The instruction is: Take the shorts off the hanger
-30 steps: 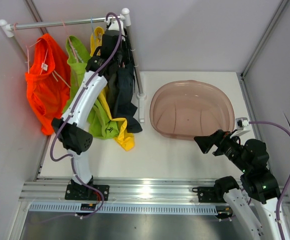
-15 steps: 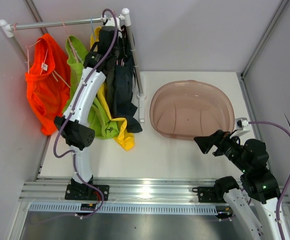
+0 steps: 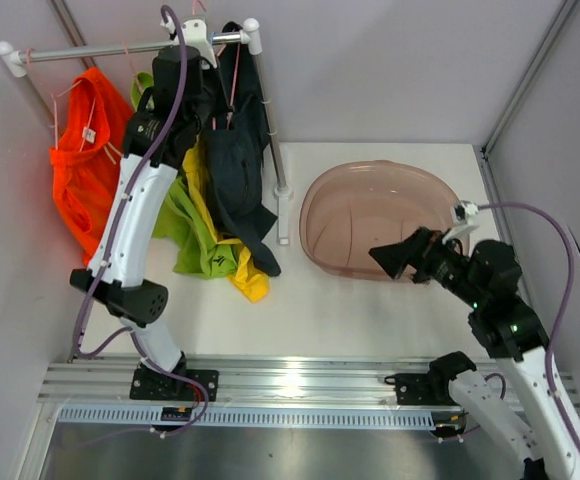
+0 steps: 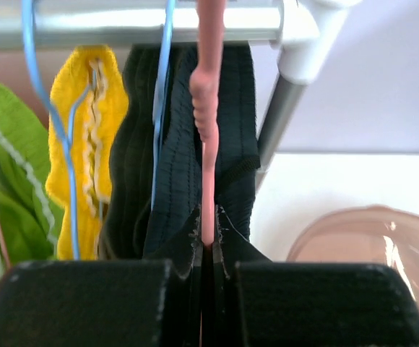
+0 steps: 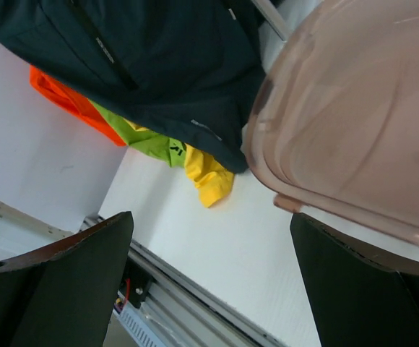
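Note:
My left gripper (image 4: 206, 249) is shut on the stem of a pink hanger (image 4: 206, 108), high up at the rail (image 4: 123, 18). The black shorts (image 4: 177, 166) hang from that hanger; in the top view the black shorts (image 3: 235, 170) drape below my left gripper (image 3: 200, 45). Yellow shorts (image 4: 87, 144) and lime green shorts (image 4: 0, 181) hang to the left on blue and pink hangers. Orange shorts (image 3: 85, 150) with a white tag hang at the far left. I cannot tell the dark olive shorts apart from the black. My right gripper (image 3: 390, 258) is open and empty beside the basin.
A pink translucent basin (image 3: 385, 215) stands on the white table right of the rack; its rim (image 5: 354, 108) shows at the upper right of the right wrist view. The rack's upright post (image 3: 275, 150) stands between the shorts and the basin. Walls close in left and right.
My left arm has risen and pulled the pink hanger with the black shorts up toward the rail's top. My right arm has moved a little left, toward the basin's near rim.

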Robot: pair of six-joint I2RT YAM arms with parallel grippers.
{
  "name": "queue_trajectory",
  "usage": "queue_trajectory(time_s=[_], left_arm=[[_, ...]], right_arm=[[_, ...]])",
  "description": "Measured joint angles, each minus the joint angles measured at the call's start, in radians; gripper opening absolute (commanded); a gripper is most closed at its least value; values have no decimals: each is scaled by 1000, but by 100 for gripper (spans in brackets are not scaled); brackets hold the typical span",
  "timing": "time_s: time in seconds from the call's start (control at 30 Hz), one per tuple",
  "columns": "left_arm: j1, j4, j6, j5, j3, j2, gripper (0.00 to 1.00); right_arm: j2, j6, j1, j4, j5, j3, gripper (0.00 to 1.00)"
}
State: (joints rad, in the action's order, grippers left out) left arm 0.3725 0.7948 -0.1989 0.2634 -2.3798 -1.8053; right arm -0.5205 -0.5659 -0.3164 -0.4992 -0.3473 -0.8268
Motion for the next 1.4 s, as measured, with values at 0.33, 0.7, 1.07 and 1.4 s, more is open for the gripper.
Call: queue_trajectory(time_s=[0.33, 0.7, 1.07, 1.4], left_arm=[[51, 0, -156, 56, 156, 134, 0], [119, 98, -317, 249, 192, 163, 0], [170, 158, -355, 253, 320, 342, 0], [171, 174, -351, 238, 377, 488, 0]], right_arm=[[-664, 142, -666, 74, 487, -576, 99], [-926, 246, -1038, 139, 863, -738, 99], [-1044, 281, -1086, 225, 1069, -752, 99], [-1120, 300, -1101, 315, 1198, -760, 0]])
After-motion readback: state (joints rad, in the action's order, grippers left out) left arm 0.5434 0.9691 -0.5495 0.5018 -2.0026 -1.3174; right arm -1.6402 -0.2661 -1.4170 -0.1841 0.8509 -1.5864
